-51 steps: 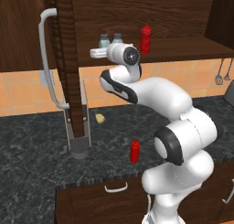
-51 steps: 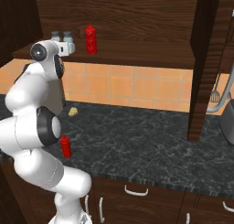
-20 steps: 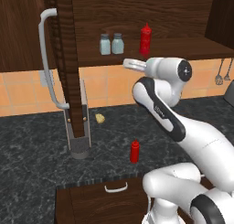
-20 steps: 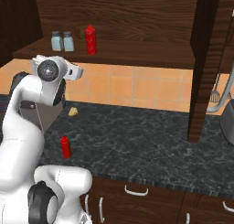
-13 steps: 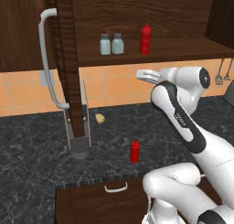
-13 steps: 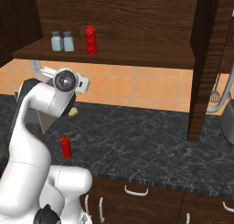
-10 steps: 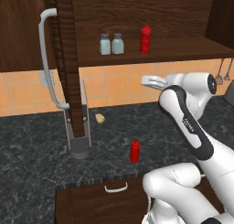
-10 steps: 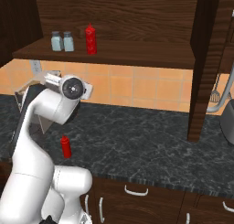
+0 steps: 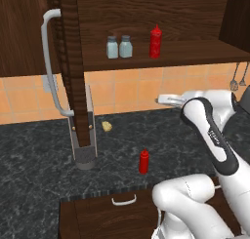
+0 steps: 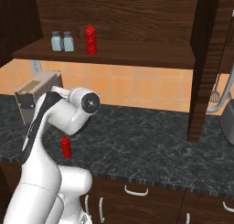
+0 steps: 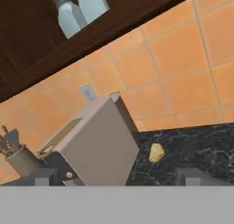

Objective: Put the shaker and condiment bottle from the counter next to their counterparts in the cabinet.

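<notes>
With both shakers (image 9: 119, 47) now paired on the cabinet (image 9: 195, 18) shelf, the arm has withdrawn, jaws released and empty; the condiment bottle (image 9: 143, 162) remains on the desk (image 9: 44, 165).

From the left base view, the open cabinet door (image 9: 68, 62) stands edge-on and covers most of the grey box (image 9: 85, 135) behind it. In the right base view the white arm hides that box's lower right corner. In the hand view the right one of the two shakers (image 11: 80, 8) in the upper left is cut off by the top edge, its cap lost. The utensil holder (image 11: 18, 161) at lower left is clipped by the frame edge, its contents too small to make out.
</notes>
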Controlling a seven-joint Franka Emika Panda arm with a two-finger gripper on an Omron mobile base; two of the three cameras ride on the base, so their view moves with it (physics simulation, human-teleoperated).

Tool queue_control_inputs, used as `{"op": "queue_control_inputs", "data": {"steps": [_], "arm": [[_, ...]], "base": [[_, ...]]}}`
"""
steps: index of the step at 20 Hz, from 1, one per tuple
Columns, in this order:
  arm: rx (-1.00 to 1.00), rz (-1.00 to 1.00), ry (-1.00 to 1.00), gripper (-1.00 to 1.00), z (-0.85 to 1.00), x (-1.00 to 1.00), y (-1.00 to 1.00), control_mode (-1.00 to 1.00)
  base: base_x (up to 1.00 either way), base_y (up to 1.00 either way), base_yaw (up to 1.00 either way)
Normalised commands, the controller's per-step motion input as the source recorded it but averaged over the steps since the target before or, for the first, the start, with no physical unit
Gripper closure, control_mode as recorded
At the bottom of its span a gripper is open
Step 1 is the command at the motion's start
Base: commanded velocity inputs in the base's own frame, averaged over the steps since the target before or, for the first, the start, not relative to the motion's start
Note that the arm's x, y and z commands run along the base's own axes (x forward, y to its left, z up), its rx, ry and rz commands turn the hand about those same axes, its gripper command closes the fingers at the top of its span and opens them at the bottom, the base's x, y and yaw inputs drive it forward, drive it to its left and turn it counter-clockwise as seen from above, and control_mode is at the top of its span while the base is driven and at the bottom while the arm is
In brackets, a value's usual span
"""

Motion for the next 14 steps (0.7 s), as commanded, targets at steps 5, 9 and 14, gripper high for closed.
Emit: {"op": "queue_control_inputs", "data": {"steps": [5,9,14], "arm": [[0.00,0.32,0.11,-1.00,-0.06,0.26,-0.35,-1.00],[0.00,0.11,0.20,-1.00,-0.37,0.31,0.00,-1.00],[0.01,0.36,0.00,-1.00,-0.63,0.01,-0.57,-1.00]], "base": [[0.00,0.00,0.00],[0.00,0.00,0.00],[0.00,0.00,0.00]]}}
